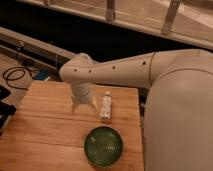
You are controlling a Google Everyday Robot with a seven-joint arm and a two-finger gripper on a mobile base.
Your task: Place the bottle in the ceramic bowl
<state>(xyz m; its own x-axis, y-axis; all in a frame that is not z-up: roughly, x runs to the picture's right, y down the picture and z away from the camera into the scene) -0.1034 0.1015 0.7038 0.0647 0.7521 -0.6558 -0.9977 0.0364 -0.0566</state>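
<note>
While the bottle [106, 107] lies on the wooden table [45, 125], the gripper [84, 108] hangs just left of it, jaws spread and empty; the ceramic bowl [103, 146] sits nearer.

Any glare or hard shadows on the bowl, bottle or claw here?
Camera view: warm, dim light; the green bowl shows soft sheen on its glaze, no harsh glare. The white bottle stands out bright on the wooden table. The open claw hangs beside the bottle, with no hard shadow; background dark.
</note>
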